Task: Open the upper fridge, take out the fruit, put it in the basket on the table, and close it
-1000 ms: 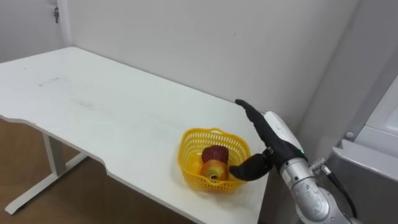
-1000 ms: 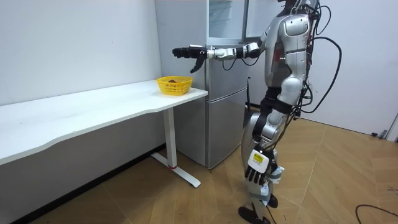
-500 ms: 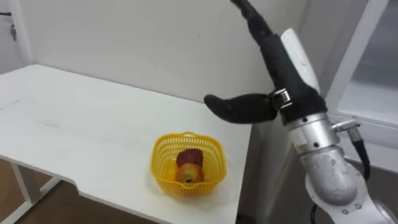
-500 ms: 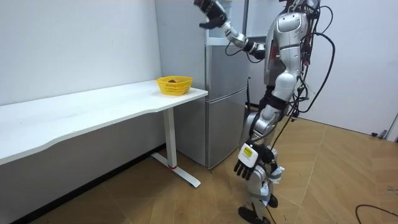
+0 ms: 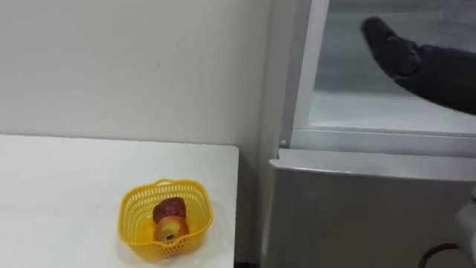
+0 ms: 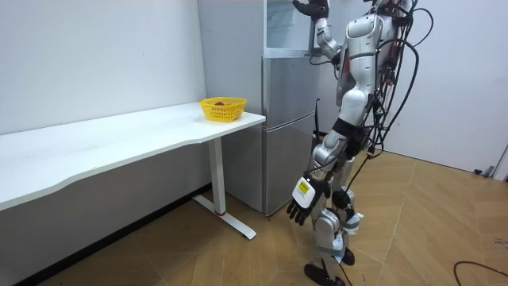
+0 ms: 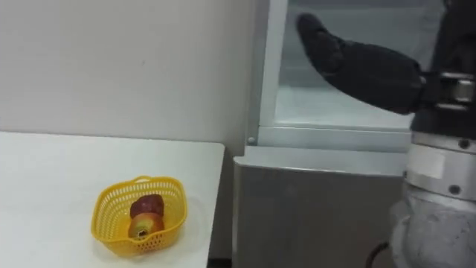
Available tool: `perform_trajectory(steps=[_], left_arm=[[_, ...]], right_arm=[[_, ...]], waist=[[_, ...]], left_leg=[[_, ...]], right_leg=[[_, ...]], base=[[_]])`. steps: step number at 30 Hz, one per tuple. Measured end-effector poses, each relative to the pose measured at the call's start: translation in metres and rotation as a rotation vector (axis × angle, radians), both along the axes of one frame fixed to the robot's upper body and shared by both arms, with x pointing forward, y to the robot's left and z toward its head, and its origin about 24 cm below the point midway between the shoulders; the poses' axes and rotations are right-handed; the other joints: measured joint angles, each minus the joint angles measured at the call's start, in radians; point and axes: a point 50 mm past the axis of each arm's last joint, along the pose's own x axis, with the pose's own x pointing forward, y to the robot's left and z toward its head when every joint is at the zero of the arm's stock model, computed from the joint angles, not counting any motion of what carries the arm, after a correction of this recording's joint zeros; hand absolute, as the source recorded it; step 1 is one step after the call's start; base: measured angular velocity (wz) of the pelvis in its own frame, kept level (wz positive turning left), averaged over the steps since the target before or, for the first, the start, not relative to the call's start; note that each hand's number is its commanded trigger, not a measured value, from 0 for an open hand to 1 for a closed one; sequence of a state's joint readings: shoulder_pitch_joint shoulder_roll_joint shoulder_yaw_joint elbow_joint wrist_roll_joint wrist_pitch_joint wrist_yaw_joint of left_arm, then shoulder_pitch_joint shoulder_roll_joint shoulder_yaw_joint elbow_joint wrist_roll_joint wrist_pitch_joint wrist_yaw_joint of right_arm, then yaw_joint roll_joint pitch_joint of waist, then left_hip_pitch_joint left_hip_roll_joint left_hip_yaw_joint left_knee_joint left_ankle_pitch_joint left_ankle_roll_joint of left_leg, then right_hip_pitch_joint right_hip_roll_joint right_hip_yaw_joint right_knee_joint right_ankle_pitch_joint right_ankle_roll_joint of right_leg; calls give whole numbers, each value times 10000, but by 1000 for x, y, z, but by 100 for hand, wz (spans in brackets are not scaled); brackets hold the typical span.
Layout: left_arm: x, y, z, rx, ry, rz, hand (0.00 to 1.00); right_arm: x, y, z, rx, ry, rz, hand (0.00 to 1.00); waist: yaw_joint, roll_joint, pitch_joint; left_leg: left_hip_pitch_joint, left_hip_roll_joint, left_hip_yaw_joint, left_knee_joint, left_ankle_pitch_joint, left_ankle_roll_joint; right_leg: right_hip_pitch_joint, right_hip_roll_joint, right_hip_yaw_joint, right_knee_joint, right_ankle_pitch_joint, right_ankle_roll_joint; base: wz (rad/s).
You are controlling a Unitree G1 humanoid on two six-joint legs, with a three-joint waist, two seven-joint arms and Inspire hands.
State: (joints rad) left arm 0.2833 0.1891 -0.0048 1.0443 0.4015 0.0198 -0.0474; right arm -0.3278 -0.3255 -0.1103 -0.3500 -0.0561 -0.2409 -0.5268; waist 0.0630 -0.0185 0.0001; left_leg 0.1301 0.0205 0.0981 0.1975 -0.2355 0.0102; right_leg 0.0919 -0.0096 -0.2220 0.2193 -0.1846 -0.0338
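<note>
The upper fridge (image 5: 387, 112) stands open, its pale inside and a bare white shelf showing behind the grey frame. My right hand (image 7: 353, 65) is raised in front of that opening at shelf height, dark fingers stretched out and open, holding nothing. In the room view the robot stands facing the fridge (image 6: 286, 135) with the right hand (image 6: 311, 8) lifted to the top compartment. My left hand (image 6: 305, 200) hangs low beside the legs, fingers relaxed.
A yellow basket (image 5: 130, 223) with a red apple (image 5: 172, 208) and a yellow-red apple (image 5: 169, 231) sits on the white table (image 5: 59, 186) near its right end, next to the fridge. The lower fridge door (image 5: 372, 216) is closed.
My right hand rose from beside the basket to the upper fridge opening. The view swung right from the table to the fridge as the robot turned toward it.
</note>
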Motion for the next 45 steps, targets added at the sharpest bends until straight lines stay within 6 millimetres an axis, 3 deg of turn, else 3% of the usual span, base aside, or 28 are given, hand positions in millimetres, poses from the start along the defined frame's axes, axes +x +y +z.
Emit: perform_trajectory(steps=[8,14,17,25,34,45], left_arm=[[-10,-8,-2,-53,78,159,0],[-3,-7,-1,58,-275,100,0],[-4,-6,-1,69,-236,107,0],[-7,-6,-1,68,-173,163,0],[-7,-7,-1,40,-141,169,0],[-2,-8,-1,-3,-226,-54,0]], right_arm=[[-17,-36,-46,1525,1668,-1119,0],[-16,-38,-51,1673,1944,-1062,0],[-16,-39,-52,1618,2014,-1036,0],[-19,-41,-62,1445,2567,-1097,0],[-22,-43,-74,1266,3284,-1124,0],[-24,-50,-120,1206,5739,-814,0]], waist=[[-587,-92,-38],[-829,-291,-34],[-859,-364,-29],[-887,-276,-3],[-906,-171,-61],[-881,-121,-22]], left_leg=[[-139,3,263,-5,6,-1],[-42,8,397,-17,6,-1],[9,16,477,-44,6,-1],[10,29,546,-58,5,-1],[40,33,632,-89,5,-1],[-30,34,674,-96,4,0]], right_leg=[[-248,101,270,-8,-1,-6],[-256,141,494,-148,-2,-1],[-247,159,585,-160,-2,-1],[-253,157,686,-155,-1,1],[-263,182,797,-155,-1,0],[-428,134,810,-152,-4,3]], base=[[-11],[-7],[-8],[-3],[-3],[0]])
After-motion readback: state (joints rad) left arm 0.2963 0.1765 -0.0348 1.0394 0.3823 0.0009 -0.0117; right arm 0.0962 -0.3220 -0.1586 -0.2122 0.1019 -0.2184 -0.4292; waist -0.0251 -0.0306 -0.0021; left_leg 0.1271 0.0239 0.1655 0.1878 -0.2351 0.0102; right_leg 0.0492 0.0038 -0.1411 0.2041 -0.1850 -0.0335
